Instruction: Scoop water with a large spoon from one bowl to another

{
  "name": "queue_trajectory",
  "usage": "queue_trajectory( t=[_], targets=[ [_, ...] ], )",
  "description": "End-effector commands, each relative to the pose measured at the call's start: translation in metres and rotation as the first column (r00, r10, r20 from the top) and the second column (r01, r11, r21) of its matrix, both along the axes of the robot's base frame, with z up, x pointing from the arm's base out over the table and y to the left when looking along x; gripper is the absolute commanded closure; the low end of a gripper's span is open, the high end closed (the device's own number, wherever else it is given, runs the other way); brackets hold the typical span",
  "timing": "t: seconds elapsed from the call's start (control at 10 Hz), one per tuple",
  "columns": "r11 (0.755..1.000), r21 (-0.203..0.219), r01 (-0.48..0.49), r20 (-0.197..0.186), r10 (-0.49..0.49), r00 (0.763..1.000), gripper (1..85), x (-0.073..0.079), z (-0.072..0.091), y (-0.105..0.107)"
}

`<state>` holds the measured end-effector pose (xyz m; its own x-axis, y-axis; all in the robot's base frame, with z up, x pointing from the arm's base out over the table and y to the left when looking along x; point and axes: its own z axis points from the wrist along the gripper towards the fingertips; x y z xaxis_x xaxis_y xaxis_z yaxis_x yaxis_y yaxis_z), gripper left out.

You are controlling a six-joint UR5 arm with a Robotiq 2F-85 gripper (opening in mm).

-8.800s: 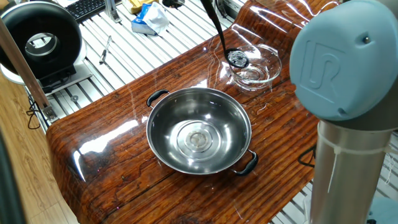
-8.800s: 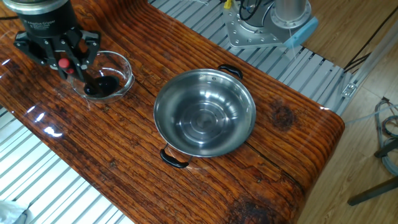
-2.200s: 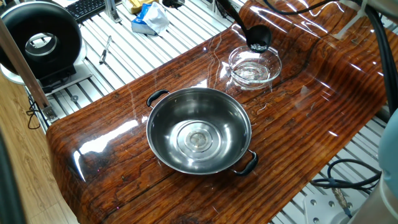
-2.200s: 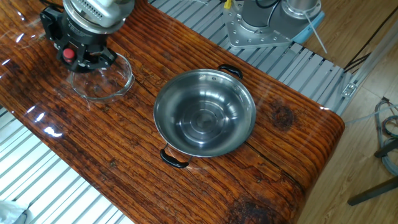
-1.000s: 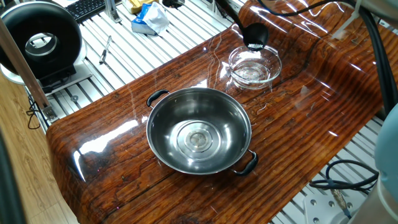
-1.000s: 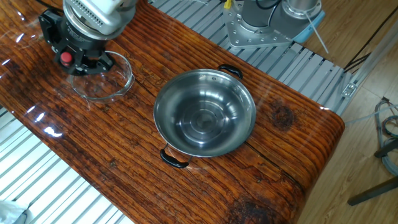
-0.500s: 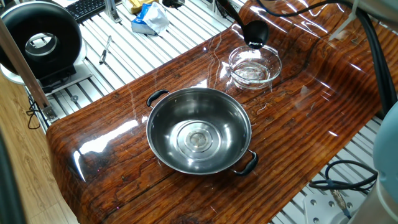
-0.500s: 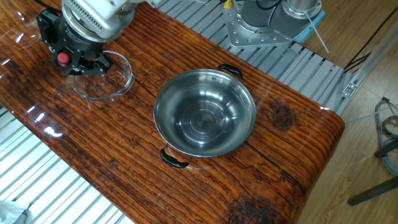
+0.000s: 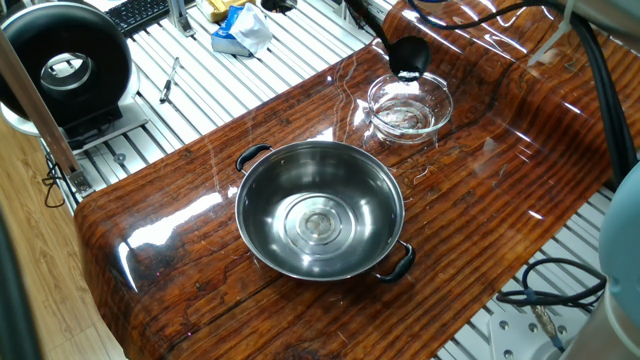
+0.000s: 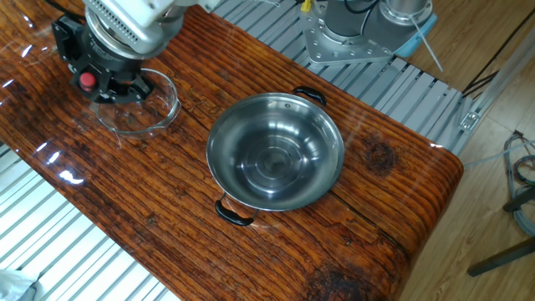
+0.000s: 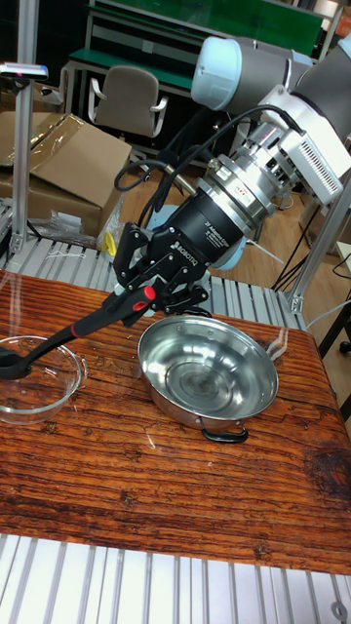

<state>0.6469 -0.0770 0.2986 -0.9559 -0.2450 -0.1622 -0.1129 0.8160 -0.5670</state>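
The large spoon (image 11: pixel 60 340) is a black ladle, and my gripper (image 11: pixel 138 300) is shut on the upper end of its long handle. The handle slants down to the left. Its scoop head (image 9: pixel 408 56) hangs at the far rim of the small clear glass bowl (image 9: pixel 407 105). Faint shiny reflections in that glass bowl suggest water (image 9: pixel 400 120). The large steel bowl (image 9: pixel 320 208) with two black handles sits mid-table, apart from the ladle. My gripper (image 10: pixel 105 77) covers part of the glass bowl (image 10: pixel 142 109) beside the steel bowl (image 10: pixel 276 152).
The bowls stand on a glossy dark wooden board (image 9: pixel 170 250) laid on a slatted metal table. A black round device (image 9: pixel 65 65), a keyboard (image 9: pixel 135 12), a blue-white packet (image 9: pixel 240 30) and a small tool (image 9: pixel 170 80) lie beyond the board. The robot base (image 10: pixel 351 33) is behind the steel bowl.
Earlier the ladle stood steeply with its head down inside the glass bowl. Now the handle is tilted and the head sits at the bowl's rim. Over the last second it barely shifts.
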Motion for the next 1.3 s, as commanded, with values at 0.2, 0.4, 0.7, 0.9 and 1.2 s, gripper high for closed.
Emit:
queue_trajectory(
  t=[0.2, 0.4, 0.7, 0.9, 1.2],
  targets=[
    [0.998, 0.068, -0.006, -0.007, 0.007, 1.0, 84.7, -0.001, -0.007, 0.017],
    [0.987, 0.159, -0.022, -0.009, 0.024, 1.0, 84.7, 0.0, -0.018, 0.038],
    [0.981, 0.187, -0.053, -0.012, 0.056, 0.998, 84.7, 0.002, -0.021, 0.047],
    [0.975, 0.208, -0.079, -0.014, 0.084, 0.996, 84.7, 0.004, -0.023, 0.053],
    [0.975, 0.199, -0.101, -0.022, 0.107, 0.994, 84.7, 0.004, -0.023, 0.053]
  ],
)
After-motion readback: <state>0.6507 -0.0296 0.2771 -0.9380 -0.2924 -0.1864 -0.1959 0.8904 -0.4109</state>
